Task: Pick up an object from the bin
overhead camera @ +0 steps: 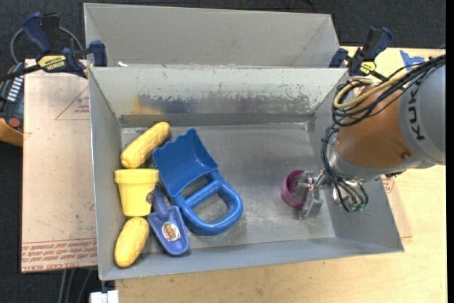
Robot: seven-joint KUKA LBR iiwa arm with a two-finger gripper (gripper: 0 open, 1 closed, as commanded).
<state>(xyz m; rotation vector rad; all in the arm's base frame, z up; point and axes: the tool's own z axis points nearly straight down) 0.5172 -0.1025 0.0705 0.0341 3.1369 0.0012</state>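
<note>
My jaws sit low at the right of the bin [213,92], just beside a small purple cup [291,189] on the bin floor, on its right side. Can't tell if they're apart or together. Blue scoop [195,184], yellow cup [136,189] & other bits lie heaped at left, well apart.
</note>
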